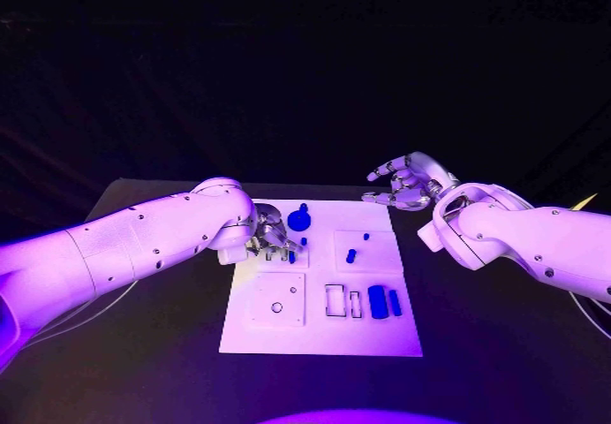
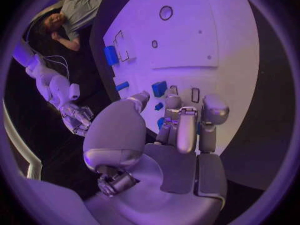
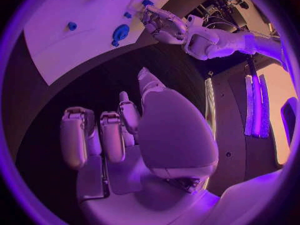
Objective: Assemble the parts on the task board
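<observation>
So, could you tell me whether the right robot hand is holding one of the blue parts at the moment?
No, the right robot hand hangs past the far corner of the task board with its fingers spread and nothing in them.

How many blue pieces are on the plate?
7: a round one at the far edge, two by the left robot hand, two small ones mid-right, two long ones near-right. The hand may hide more.

A white board is lying flat at the table's middle. Small blue parts are sitting on it: a round one near its far edge, blocks toward its right edge.
</observation>
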Tool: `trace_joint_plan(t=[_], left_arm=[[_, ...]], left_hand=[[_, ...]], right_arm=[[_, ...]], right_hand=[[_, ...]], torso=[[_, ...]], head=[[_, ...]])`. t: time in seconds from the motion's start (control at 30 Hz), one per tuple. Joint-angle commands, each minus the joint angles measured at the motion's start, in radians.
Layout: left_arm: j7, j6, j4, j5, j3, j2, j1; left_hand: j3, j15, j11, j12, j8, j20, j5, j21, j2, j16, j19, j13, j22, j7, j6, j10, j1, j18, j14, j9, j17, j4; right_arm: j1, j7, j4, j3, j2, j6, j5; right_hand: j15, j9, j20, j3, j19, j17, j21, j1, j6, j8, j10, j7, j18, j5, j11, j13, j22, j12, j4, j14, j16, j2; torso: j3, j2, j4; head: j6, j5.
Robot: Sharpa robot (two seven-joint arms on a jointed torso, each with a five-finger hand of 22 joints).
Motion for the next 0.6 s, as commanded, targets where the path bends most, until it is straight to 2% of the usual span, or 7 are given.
trace_joint_plan(t=[0.03, 0.33, 0.6], left_arm=[[0.003, 0.001, 0.001, 0.004, 0.000, 0.003, 0.001], [0.007, 0.004, 0.000, 0.020, -0.001, 0.003, 0.001], [0.009, 0.012, -0.001, 0.025, -0.001, 0.004, 0.001]], left_hand=[[-0.055, -0.005, -0.009, 0.016, 0.021, -0.002, 0.004, 0.018, 0.002, 0.023, 0.006, 0.013, 0.020, -0.004, -0.011, 0.006, 0.021, -0.028, 0.038, 0.021, 0.123, 0.006], [-0.028, -0.005, -0.010, 0.018, 0.019, 0.000, 0.004, 0.024, 0.033, 0.025, 0.002, 0.016, 0.026, -0.005, -0.011, 0.002, 0.077, -0.028, 0.037, 0.030, 0.125, 0.003], [-0.007, -0.006, -0.012, 0.019, 0.016, 0.000, 0.004, 0.029, 0.039, 0.027, 0.002, 0.018, 0.033, -0.007, -0.010, 0.002, 0.114, -0.029, 0.039, 0.036, 0.129, 0.002]], right_arm=[[0.000, 0.002, -0.001, 0.000, 0.002, 0.002, -0.002], [0.000, 0.001, -0.004, 0.000, 0.006, 0.005, -0.002], [0.000, 0.000, -0.007, 0.000, 0.009, 0.008, -0.002]], right_hand=[[-0.008, 0.004, -0.006, 0.015, 0.037, 0.174, -0.009, -0.010, -0.007, 0.025, -0.035, -0.001, -0.002, 0.009, -0.001, -0.004, 0.191, -0.009, 0.010, 0.081, -0.016, 0.020], [-0.009, 0.004, -0.006, 0.016, 0.036, 0.173, -0.011, -0.010, -0.007, 0.025, -0.035, -0.001, -0.001, 0.009, -0.001, -0.004, 0.190, -0.009, 0.010, 0.081, -0.017, 0.020], [-0.009, 0.004, -0.006, 0.016, 0.036, 0.173, -0.011, -0.010, -0.007, 0.025, -0.035, -0.001, -0.001, 0.009, -0.001, -0.004, 0.190, -0.009, 0.010, 0.081, -0.017, 0.020]], torso=[[0.0004, 0.000, -0.0002], [0.0016, 0.000, 0.0010], [0.0008, 0.001, -0.0006]], head=[[-0.002, 0.000], [-0.004, 0.000], [-0.007, 0.001]])
